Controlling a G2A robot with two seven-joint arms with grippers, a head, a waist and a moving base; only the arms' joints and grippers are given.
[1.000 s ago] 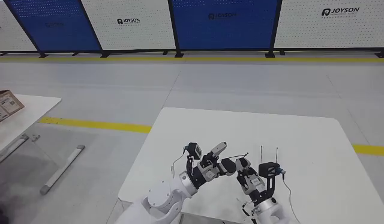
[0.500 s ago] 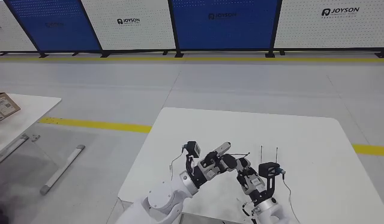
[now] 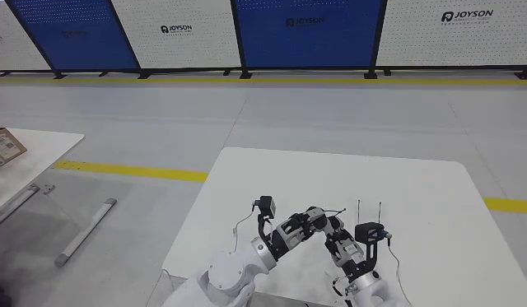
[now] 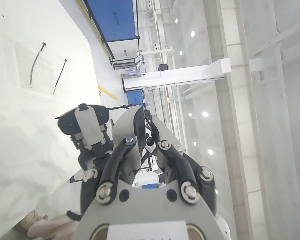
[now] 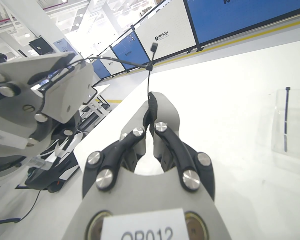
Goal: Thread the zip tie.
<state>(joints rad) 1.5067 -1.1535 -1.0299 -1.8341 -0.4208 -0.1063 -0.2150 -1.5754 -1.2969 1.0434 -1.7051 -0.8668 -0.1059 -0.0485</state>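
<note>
Left tool (image 4: 144,118) up close, fingers pinched together on the thin black zip tie (image 4: 116,107) | right tool (image 4: 83,123) just beside | clear tray (image 4: 48,76) farther off on white table (image 4: 27,8), two spare ties (image 4: 36,62) lying side by side inside

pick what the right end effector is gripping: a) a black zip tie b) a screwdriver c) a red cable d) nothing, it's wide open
a: the right end effector is shut on a thin black zip tie, whose strap rises from between its fingertips.
</note>
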